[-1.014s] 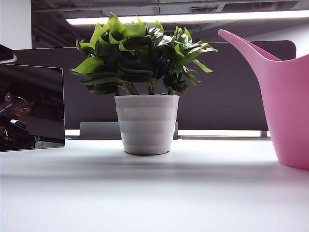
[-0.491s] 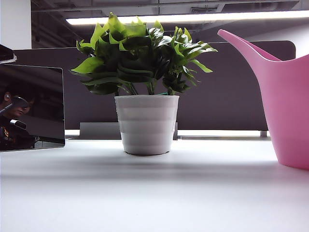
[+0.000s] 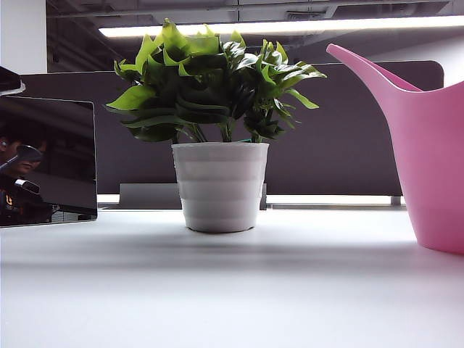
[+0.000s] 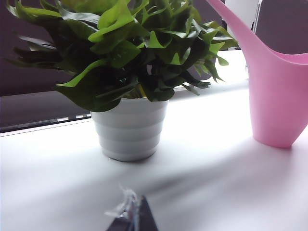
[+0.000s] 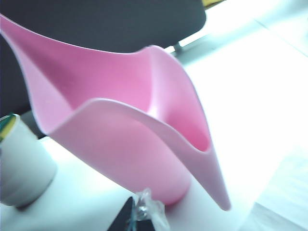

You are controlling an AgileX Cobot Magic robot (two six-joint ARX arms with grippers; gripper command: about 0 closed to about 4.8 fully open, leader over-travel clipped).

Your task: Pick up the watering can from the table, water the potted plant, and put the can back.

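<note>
The watering can (image 3: 435, 159) stands upright on the table (image 3: 232, 290), to the right of the potted plant (image 3: 221, 130) and apart from it, spout slanting up toward the leaves. My right gripper (image 5: 139, 216) hangs just in front of the can, jaws closed on nothing. My left gripper (image 4: 132, 216) sits low before the pot; its jaws are closed on nothing.

Open table (image 3: 217, 290) gap btwn potted plant (image 3: 220, 185) & watering can (image 3: 435, 159).
</note>
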